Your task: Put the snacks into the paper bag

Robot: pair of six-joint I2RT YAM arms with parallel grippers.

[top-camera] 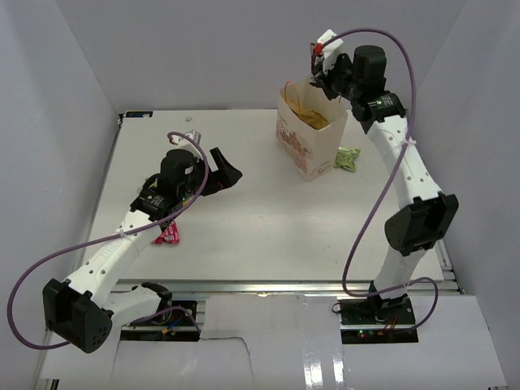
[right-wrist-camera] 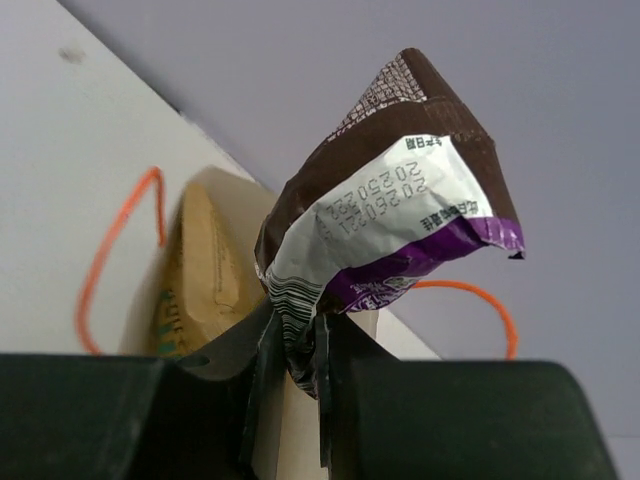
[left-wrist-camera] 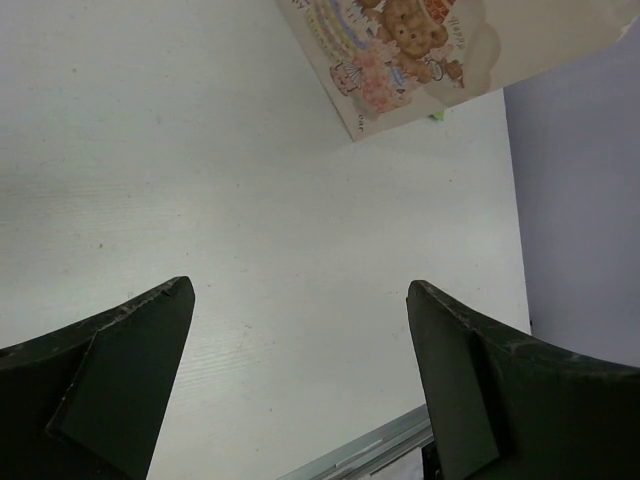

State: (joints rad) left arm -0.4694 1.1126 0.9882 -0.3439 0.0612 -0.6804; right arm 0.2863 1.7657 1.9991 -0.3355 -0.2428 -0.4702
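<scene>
"Top external view first: how far along is it?"
"Partway, I'd judge. The tan pouch [right-wrist-camera: 200, 270] stands inside the paper bag [top-camera: 305, 142]. The right hand [top-camera: 323, 71] hovers over the bag's mouth, pinching the dark-brown packet [right-wrist-camera: 390, 220], which it has not yet let go. The light-green packet [top-camera: 349, 157] lies on the tabletop [top-camera: 244, 227] just beside the bag. The pink packet [top-camera: 169, 236] lies under the left arm. I can't find a yellow one."
"And the left hand?"
"The left hand [top-camera: 226, 172] is spread wide with nothing in it, well apart from the bag."
"Any writing?"
"There are stamped digits, upside-down, on the dark-brown packet's white panel. One row seems to begin 2025, and the rest is unclear. The bag's side shows teddy bear pictures and reddish lettering I can't read."
</scene>
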